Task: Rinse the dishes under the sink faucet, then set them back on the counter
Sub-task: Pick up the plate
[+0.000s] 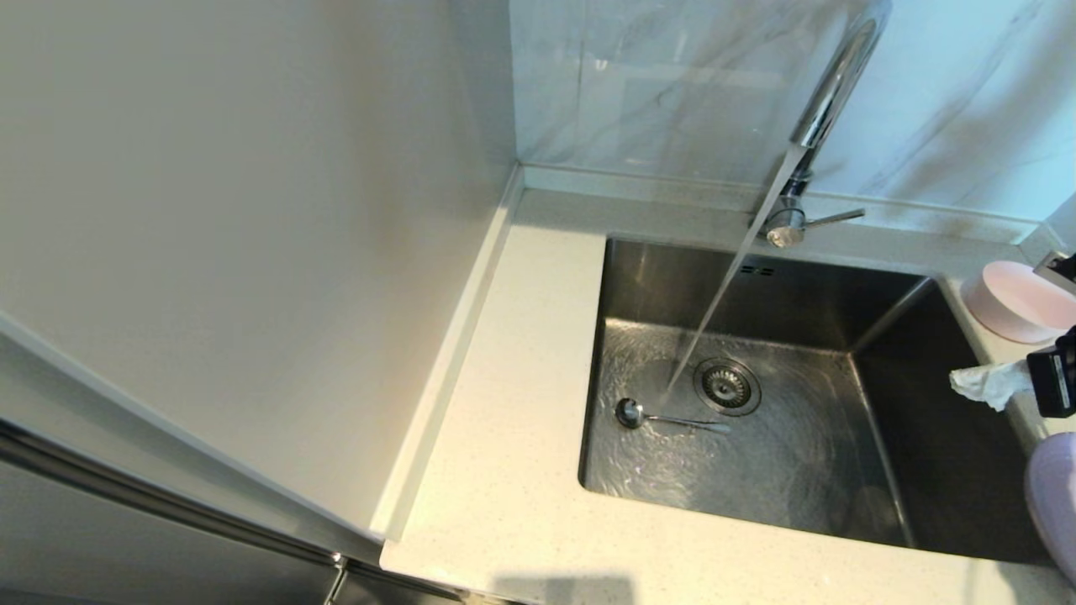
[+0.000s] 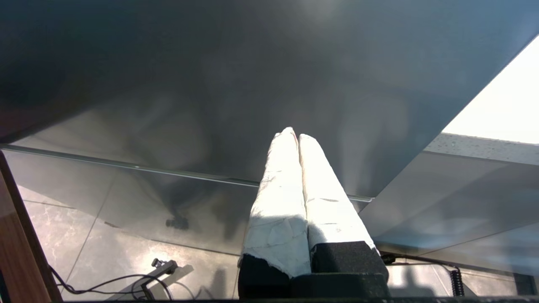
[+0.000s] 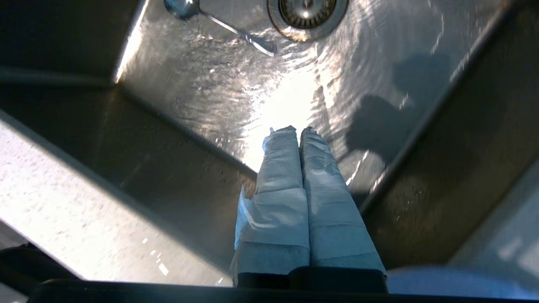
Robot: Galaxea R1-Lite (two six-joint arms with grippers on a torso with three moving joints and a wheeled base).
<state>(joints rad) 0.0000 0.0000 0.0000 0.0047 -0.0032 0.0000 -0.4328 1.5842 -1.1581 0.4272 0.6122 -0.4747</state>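
At my left, away from the sink, my left hand [image 2: 298,136] hangs higher than the worktop, fingers pressed together on nothing. Water runs from the faucet [image 1: 828,92] into the sink [image 1: 841,470], landing just left of the drain [image 1: 727,386]. The spoon [image 1: 651,415] lies wet on the sink floor, its handle toward the drain. Over the sink's right edge my right hand [image 3: 300,131] hovers, fingers closed and empty. Behind it the bowl [image 1: 1013,301] sits on the worktop [image 1: 504,437]; the plate [image 1: 1055,504] is at the near right.
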